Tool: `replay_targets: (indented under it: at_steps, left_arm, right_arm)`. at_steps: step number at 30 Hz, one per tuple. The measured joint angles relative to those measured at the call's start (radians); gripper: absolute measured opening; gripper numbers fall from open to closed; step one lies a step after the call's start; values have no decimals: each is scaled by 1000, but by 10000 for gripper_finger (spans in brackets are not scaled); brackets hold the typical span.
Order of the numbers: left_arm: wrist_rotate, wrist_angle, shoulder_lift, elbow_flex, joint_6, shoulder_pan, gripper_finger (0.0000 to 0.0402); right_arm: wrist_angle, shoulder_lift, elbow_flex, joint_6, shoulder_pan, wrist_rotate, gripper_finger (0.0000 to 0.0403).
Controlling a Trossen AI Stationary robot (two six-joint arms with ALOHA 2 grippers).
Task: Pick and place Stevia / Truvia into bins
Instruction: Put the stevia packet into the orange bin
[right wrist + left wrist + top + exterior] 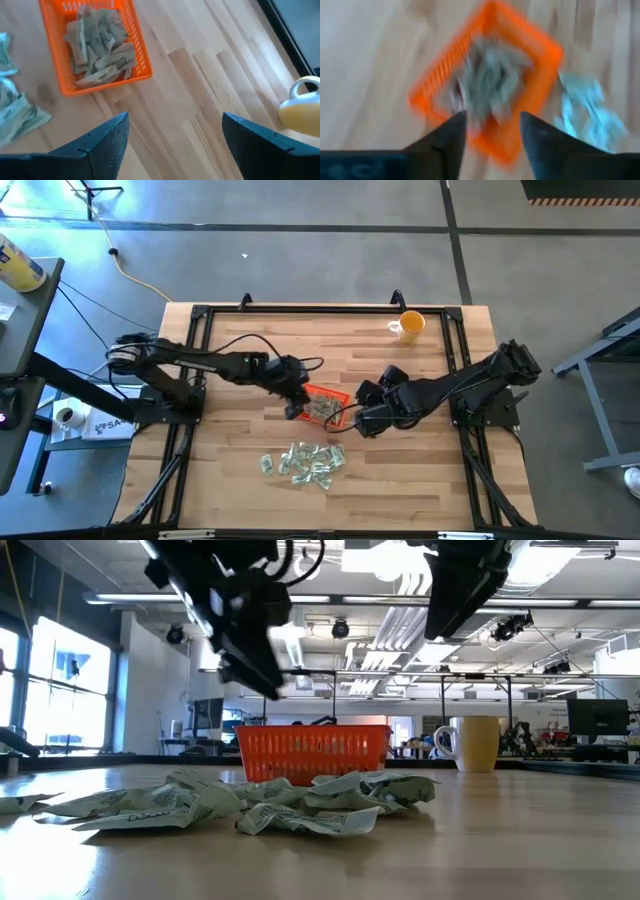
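Looking down from the high camera, I see the orange tray (325, 406) near the middle of the table (230, 490), already holding a heap of sweetener packets (100, 47). A loose pile of packets (303, 463) lies on the wood on the near side of the tray, apart from it. My left gripper (296, 394) hangs just beside the tray's left edge; in its wrist camera the two fingers (447, 137) stand apart with nothing between them, the tray blurred straight ahead. My right gripper (367, 423) sits just off the tray's right corner, and its fingers (107, 137) are spread wide and empty, with bare wood showing between them. From that wrist camera the tray lies ahead with its load, a few loose packets to one side and a yellow mug (301, 107) off to the other. From the low camera the pile spreads in front of the tray, both arms raised above the tabletop, and the mug stands to the right.
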Motion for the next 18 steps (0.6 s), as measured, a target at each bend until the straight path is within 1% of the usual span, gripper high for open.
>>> replay_targets:
  at_steps: [2, 4, 6, 8, 10, 12, 16, 18]
  left_arm:
    - [50, -159, -38, 37, 4, -14, 256]
    - [49, -296, -89, 43, 11, -67, 280]
    - [14, -389, -142, 23, 16, -144, 291]
    - [-17, -412, -187, -5, -43, -211, 291]
    - [-34, -418, -211, -42, -166, -258, 286]
    - [-37, -409, -212, -73, -354, -299, 278]
    - [-39, -345, -189, -120, -752, -393, 263]
    - [-56, -302, -160, -132, -892, -457, 258]
  right_arm:
    - [3, 0, 0, -32, 0, -10, 309]
    - [8, 0, 0, -71, 0, -16, 309]
    - [29, 0, 0, -125, -6, -33, 309]
    - [72, 0, 0, -171, -20, -81, 309]
    - [117, 0, 0, -197, -36, -116, 309]
    - [145, 1, 0, -196, -50, -115, 309]
    - [139, 1, 0, -79, -84, -97, 309]
    - [129, 1, 0, -17, -98, -106, 309]
